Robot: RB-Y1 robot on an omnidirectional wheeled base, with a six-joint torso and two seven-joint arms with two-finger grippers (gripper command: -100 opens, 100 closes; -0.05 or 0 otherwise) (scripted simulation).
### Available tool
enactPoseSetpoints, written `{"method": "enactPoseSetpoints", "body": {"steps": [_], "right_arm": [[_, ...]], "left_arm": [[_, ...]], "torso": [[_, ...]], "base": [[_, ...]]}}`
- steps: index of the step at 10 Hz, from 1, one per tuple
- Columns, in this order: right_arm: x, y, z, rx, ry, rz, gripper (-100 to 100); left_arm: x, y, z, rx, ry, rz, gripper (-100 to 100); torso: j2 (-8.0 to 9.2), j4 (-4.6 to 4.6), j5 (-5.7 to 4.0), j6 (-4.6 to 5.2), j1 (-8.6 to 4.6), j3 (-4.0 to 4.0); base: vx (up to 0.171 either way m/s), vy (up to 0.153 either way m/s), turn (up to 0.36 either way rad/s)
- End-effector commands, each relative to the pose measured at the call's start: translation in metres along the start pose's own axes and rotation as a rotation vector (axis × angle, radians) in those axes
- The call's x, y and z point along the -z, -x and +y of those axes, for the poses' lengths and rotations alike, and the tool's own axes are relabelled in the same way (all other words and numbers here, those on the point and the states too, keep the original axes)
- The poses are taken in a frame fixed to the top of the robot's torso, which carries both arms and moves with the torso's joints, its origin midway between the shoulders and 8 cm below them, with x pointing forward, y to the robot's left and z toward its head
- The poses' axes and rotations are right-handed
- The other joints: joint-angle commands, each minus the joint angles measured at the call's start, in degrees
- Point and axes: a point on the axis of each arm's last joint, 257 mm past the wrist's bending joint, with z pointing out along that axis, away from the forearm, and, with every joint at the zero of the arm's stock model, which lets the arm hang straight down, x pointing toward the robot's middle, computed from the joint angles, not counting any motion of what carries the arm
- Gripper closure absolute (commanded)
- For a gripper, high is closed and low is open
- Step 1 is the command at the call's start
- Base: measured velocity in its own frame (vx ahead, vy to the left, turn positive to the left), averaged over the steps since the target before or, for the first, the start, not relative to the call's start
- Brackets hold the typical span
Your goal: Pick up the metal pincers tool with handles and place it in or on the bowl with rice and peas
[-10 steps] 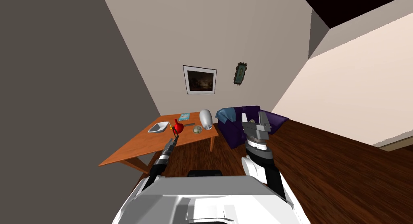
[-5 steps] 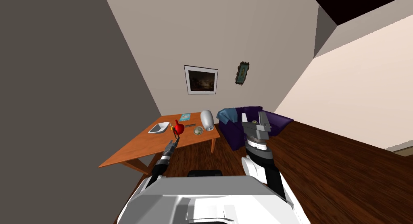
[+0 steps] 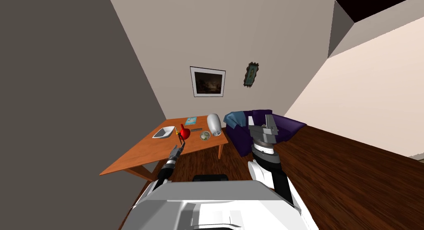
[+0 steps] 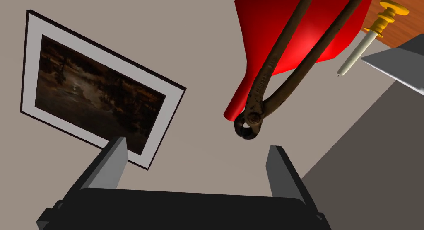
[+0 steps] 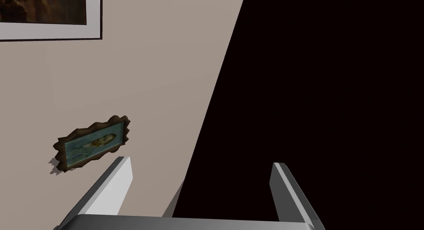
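Rust-brown pincers (image 4: 251, 115) sit in the left wrist view between the lines of my two fingers. The head points toward me and the handles run away across a red flask (image 4: 310, 32).

Change over the last second: in the head view the left gripper (image 3: 181, 146) has crept slightly down and right, still just below the flask (image 3: 185, 132). The forearm looks thinner, so I judge the arm is stretching out. The whole head picture has also slid slightly, wall frame (image 3: 208, 81) included. That is my own body moving, not the things.

Meaning: the approach is closing; no grasp yet.

Left gripper (image 4: 196, 144): fingers spread wide, nothing between the tips. The pincers' head lies just beyond the tips, nearer one finger than the other, apart from both. I cannot tell whether the tool lies flat or leans on the flask.

Head view, centre of frame: the pincers are too small to separate from the flask. The bowl (image 3: 205, 135) with rice and peas stands just right of the flask on the table (image 3: 140, 155). Short carry, I judge.

Right gripper (image 3: 261, 122): raised right of centre, before the sofa (image 3: 285, 124), fingers apart, idle.

Next, as I judge: push on until the fingers bracket the tool, then close.
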Motion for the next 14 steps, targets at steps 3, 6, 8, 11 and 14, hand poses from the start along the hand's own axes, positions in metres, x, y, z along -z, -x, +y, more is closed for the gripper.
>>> {"method": "enactPoseSetpoints", "body": {"steps": [3,6,8,11,14], "right_arm": [[0.0,0.0,0.0,0.0,0.0,0.0,0],[0.0,0.0,0.0,0.0,0.0,0.0,0],[0.0,0.0,0.0,0.0,0.0,0.0,0],[0.0,0.0,0.0,0.0,0.0,0.0,0],[0.0,0.0,0.0,0.0,0.0,0.0,0]], "left_arm": [[-0.007,-0.019,0.009,-0.096,0.019,0.035,-100],[-0.009,-0.035,0.015,-0.158,0.031,0.067,-100],[-0.011,-0.044,0.018,-0.206,0.035,0.087,-100],[-0.014,-0.054,0.025,-0.275,0.038,0.114,-100],[-0.014,-0.053,0.024,-0.26,0.037,0.108,-100]], "torso": [[-0.07,-0.01,0.01,0.0,0.06,-0.04],[0.02,0.0,0.0,0.0,-0.01,0.01],[-0.07,-0.01,-0.01,0.0,-0.03,-0.04],[0.0,0.0,-0.01,0.0,-0.04,0.0],[0.21,0.04,-0.04,0.0,-0.18,0.12]], "base": [[0.08,0.067,0.023],[0.06,0.045,0.013],[0.086,0.049,0.019],[0.06,0.045,0.02],[0.007,0.007,0.001]]}}
